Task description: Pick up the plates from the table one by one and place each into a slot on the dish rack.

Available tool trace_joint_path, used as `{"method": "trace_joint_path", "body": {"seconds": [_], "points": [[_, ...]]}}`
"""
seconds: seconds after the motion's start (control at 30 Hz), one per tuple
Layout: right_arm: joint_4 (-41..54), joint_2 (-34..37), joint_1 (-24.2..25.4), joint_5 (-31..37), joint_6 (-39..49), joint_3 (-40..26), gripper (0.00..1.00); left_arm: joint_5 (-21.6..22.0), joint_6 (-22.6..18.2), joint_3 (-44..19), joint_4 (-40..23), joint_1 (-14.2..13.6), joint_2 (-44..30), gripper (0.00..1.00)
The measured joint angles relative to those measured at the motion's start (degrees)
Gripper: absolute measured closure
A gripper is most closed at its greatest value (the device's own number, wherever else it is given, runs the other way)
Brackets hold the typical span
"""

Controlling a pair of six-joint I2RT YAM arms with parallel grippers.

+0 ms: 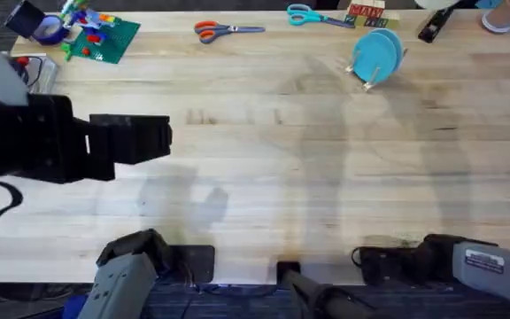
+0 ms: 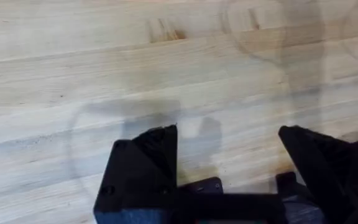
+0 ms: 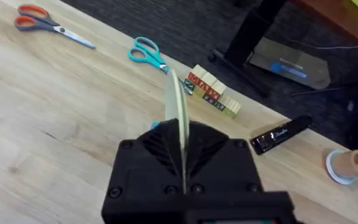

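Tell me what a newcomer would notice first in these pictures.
First, the pale plate held on edge between the right gripper's shut fingers. Then the light blue plate standing in the dish rack at the table's far right. The left gripper hovers open above bare wood.

Dish rack (image 1: 372, 73) at the table's (image 1: 326, 177) far right, plate (image 1: 377, 51) standing in it, scissors (image 1: 224, 30) far centre

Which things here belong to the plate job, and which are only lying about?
Job:
- cream plate, clamped in the right gripper
- blue plate, standing in the dish rack

Lying about:
- orange scissors
- teal scissors
- lettered blocks
- green toy board
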State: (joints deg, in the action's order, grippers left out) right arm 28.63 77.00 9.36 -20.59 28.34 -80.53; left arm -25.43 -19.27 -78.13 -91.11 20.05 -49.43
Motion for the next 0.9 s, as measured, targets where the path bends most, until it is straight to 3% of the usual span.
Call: {"method": "trace_joint_path", "body": {"seconds": [0.6,0.9], "points": [[-1.63,1.64,0.26,-1.78,1.91,0.0,0.974,0.0,0.0,0.0,-0.02,0.0,0.0,0.007],[-1.75,6.72,1.38,-1.76,6.32,0.0,0.974,0.0,0.02,0.0,0.0,0.0,0.0,0.007]]}}
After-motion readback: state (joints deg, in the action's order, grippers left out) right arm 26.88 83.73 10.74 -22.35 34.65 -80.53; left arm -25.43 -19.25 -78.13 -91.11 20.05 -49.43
